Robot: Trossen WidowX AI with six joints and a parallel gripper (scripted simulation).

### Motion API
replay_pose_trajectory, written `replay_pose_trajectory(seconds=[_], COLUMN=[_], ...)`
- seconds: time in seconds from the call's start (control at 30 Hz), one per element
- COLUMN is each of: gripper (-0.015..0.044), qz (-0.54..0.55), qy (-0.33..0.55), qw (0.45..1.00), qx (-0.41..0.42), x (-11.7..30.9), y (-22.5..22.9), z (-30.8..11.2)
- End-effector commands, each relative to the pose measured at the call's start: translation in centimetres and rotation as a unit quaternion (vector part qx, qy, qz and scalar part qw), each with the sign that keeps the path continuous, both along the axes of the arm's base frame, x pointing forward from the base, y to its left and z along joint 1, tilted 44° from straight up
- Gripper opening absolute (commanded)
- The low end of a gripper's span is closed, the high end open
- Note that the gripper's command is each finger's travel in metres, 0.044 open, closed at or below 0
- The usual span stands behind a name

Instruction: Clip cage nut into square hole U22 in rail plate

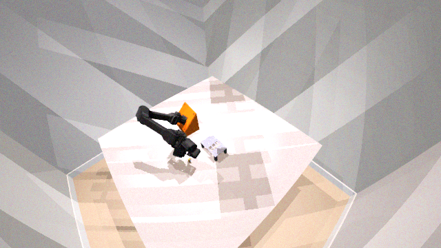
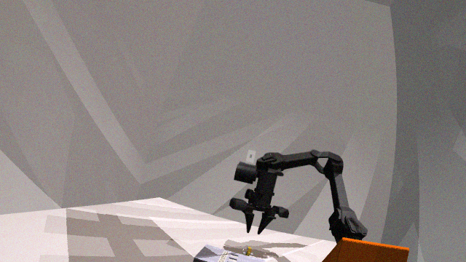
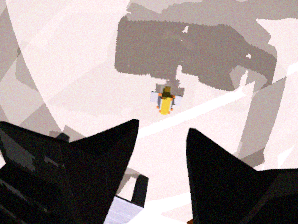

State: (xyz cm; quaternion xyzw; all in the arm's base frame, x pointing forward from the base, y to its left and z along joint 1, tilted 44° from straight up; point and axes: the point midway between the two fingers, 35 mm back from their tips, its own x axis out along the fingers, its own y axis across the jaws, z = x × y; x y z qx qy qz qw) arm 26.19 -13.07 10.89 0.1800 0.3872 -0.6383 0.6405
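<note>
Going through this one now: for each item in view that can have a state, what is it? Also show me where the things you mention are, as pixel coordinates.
Claw (image 2: 253, 233) (image 3: 162, 129): partly open, pointing down, nothing between its fingers, above the table.
Cage nut (image 1: 189, 160) (image 2: 249, 250) (image 3: 166, 104): lying on the table, not gripped, not clipped in.
Rail plate (image 1: 210, 140) (image 2: 209, 252) (image 3: 119, 211): raised on its dark feet, beside the nut.
Arm (image 1: 155, 125) (image 2: 298, 160): bent, reaching out over the table.
Orange block (image 1: 187, 115) (image 2: 371, 251): standing at the arm's base.
</note>
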Motion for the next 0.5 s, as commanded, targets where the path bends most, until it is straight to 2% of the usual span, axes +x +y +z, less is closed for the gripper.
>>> replay_pose_trajectory(seconds=[0.0,0.27,0.47], gripper=[0.0120,0.0120,0.0120], qz=[-0.002,-0.002,-0.002], qy=[-0.001,-0.001,-0.001], qw=[1.000,1.000,1.000], qx=[-0.002,-0.002,-0.002], x=[-0.1,-0.1,-0.5], y=[0.0,-0.1,-2.4], z=[0.1,0.0,-2.4])
